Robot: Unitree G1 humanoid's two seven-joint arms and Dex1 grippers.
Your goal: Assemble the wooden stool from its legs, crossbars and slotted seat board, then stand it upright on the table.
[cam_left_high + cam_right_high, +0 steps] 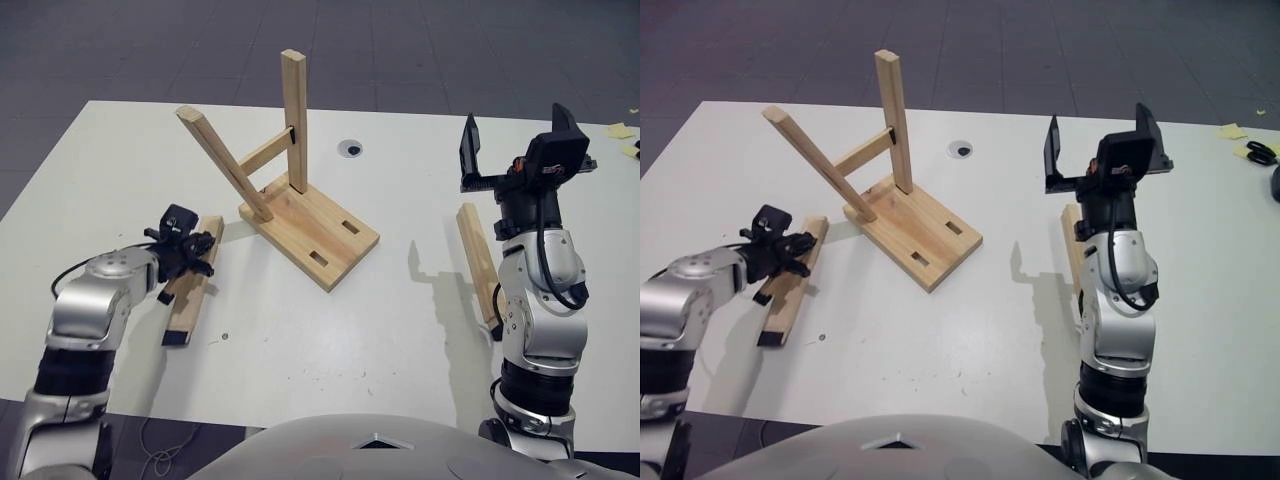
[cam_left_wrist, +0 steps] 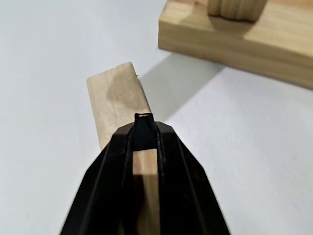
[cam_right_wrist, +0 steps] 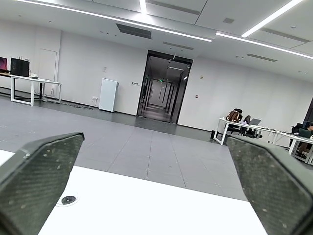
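At the lower left, the left claw (image 1: 190, 248) pinches a thin wooden strip (image 2: 145, 166) over a loose leg (image 1: 190, 295), which lies flat on the white counter (image 1: 320, 340). At the right, a second loose leg (image 1: 475, 255) lies beside the right arm. In the centre, one pale seat board (image 1: 320, 222) shows two empty slots. One upright leg (image 1: 295, 110) and one tilted leg (image 1: 215, 150) stand in it, joined by one crossbar (image 1: 265, 152); that makes four legs. At the upper right, the right claw (image 1: 514, 115) is raised, fingers spread, holding nothing.

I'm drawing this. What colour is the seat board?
Seat board: pale wood, best in left eye view.
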